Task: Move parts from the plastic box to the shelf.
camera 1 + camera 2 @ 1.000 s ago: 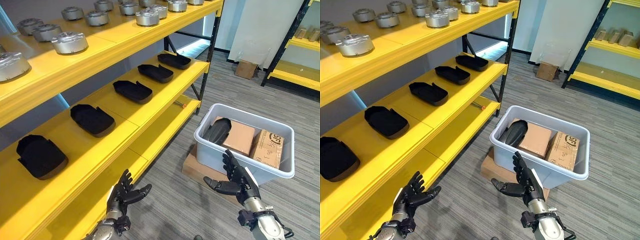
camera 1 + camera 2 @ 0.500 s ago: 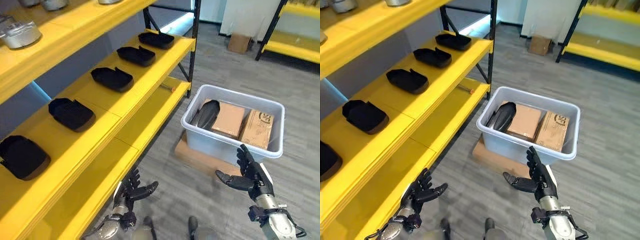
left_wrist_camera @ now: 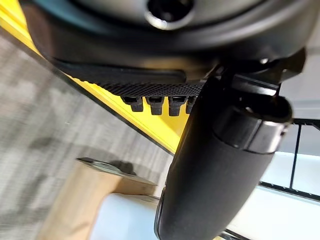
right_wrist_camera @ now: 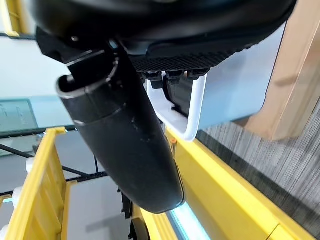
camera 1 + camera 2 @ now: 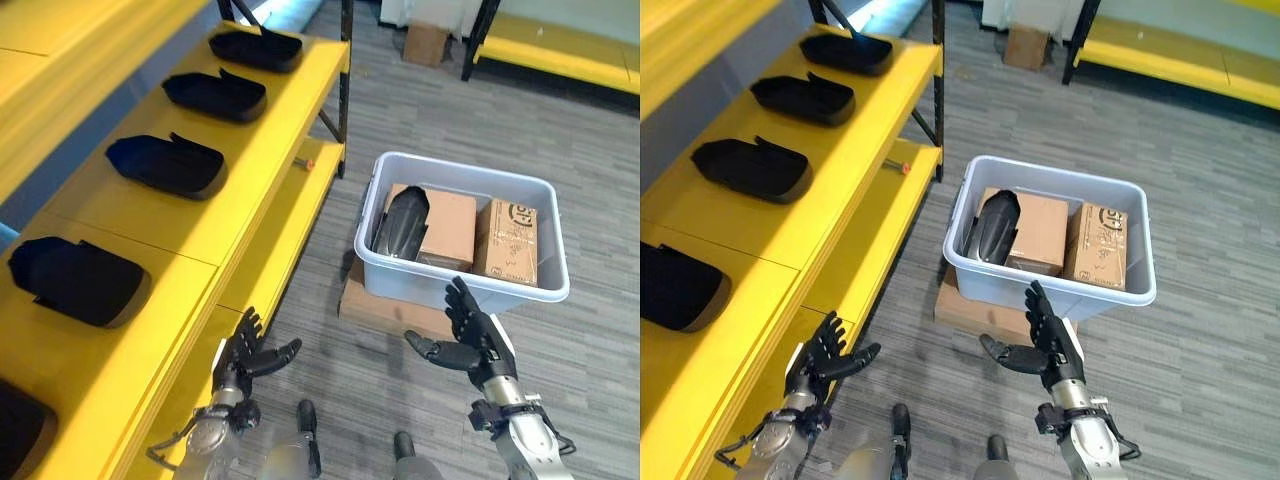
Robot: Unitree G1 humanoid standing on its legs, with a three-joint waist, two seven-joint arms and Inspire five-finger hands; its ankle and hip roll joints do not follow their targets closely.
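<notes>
- The right hand point(image 5: 472, 340) hangs in front of the pale grey plastic box point(image 5: 460, 283) with its fingers spread and relaxed, grasping nothing; a reach from here could catch the box's near rim and shove the box along the flat brown board point(image 5: 385, 308) under it, since the hand sits low and close to that wall
- The black moulded shell-shaped part point(image 5: 402, 222) leans on its end against the box's left wall, beside a brown cardboard carton point(image 5: 447, 217); a one-sided grab would likely tip it flat or wedge it tighter against the carton
- A second, printed cardboard carton point(image 5: 512, 243) fills the right of the box, so there is little room for fingers to get round the part
- The left hand point(image 5: 243, 358) is also released, fingers splayed, low by the edge of the yellow steel shelf point(image 5: 235, 205); swinging it up carelessly could knock the shelf lip
- Matching black moulded parts point(image 5: 166, 165) lie in a row on the shelf, well apart from one another; a hurried set-down might nudge one
- The part in the box looks dark, smooth and hollow, narrowing toward its upper end
</notes>
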